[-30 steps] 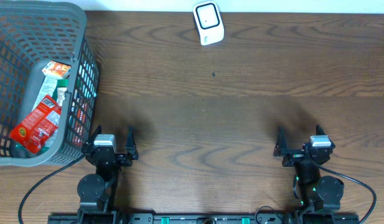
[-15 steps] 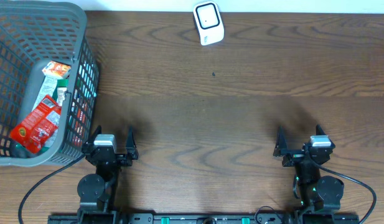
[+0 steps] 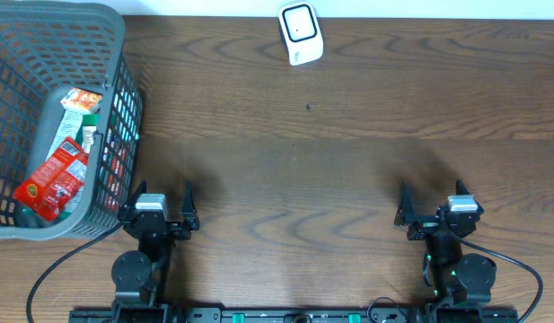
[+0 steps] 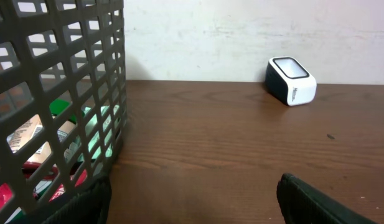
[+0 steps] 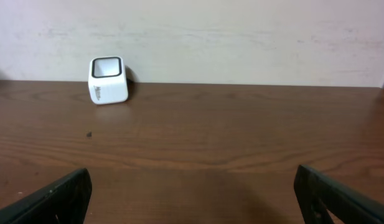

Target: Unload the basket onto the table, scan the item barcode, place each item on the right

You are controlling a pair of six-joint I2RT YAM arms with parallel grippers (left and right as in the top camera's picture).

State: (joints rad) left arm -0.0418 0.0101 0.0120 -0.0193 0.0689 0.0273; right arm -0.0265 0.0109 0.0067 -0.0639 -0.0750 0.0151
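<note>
Nothing had moved since the earlier frame. Far left, the grey basket [image 3: 61,11] held the red packet [image 3: 52,179], which lay among other packs [image 3: 81,100], untouched. My left gripper [image 3: 160,205] sat wide open and empty, just beside the basket wall. Risks were fingers snagging the mesh on entry, or pinching two packs at once. The barcode scanner [image 3: 301,33] stood at the far edge, nothing between. My right gripper [image 3: 431,211] was also open and empty.

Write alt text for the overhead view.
The left gripper and right gripper sit open and empty at the near edge of a dark wooden table. A gray mesh basket at the left holds a red packet and other items; a small white scanner stands at the far edge.
</note>
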